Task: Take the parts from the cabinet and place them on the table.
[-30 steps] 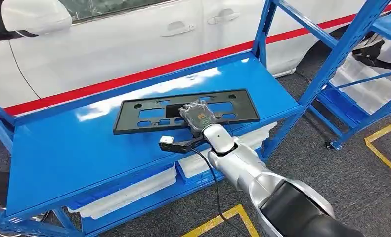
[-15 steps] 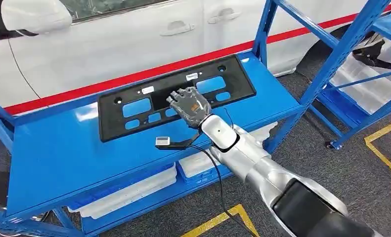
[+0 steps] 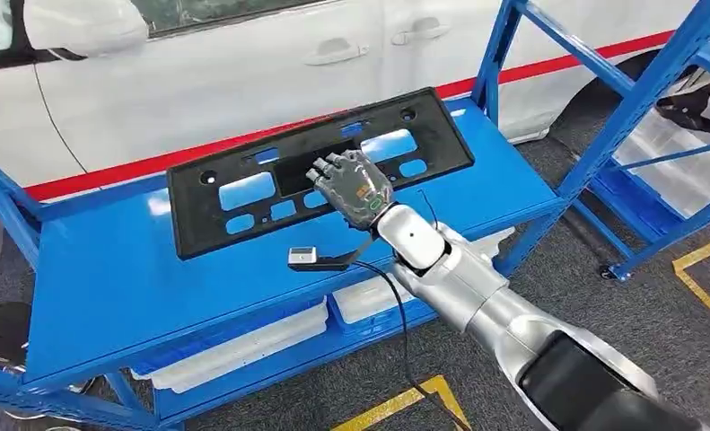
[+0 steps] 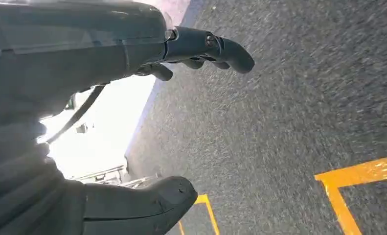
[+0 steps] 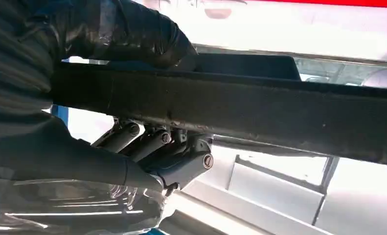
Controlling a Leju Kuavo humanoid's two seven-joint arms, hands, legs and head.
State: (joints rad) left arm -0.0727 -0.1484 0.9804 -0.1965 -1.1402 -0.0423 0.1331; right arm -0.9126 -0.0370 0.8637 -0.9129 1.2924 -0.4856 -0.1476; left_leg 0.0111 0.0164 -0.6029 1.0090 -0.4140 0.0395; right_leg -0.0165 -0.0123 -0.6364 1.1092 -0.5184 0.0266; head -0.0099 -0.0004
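lifting the panel (image 3: pixel 319 175) off the blue shelf (image 3: pixel 109 278) is the step you are in. your right hand (image 3: pixel 351 184) grips the panel at the middle of its near edge, thumb on one face and fingers on the other, as the right wrist view (image 5: pixel 147 161) shows. the panel stands tilted up on that grip, its far edge raised toward the white car (image 3: pixel 243 81), above the middle of the shelf. because you hold a long flat part at one central spot, keep the wrist steady and raise it slowly, so the ends do not swing or catch the blue upright (image 3: pixel 495 54) at the right. clear the shelf's near lip before you turn away. your left hand (image 4: pixel 181 122) hangs wide and holds nothing, over grey floor (image 4: pixel 289 122).

against a second ago, the panel has gone from lying flat on the shelf to tipped up, and it sits nearer to you, with the hand risen along with it.
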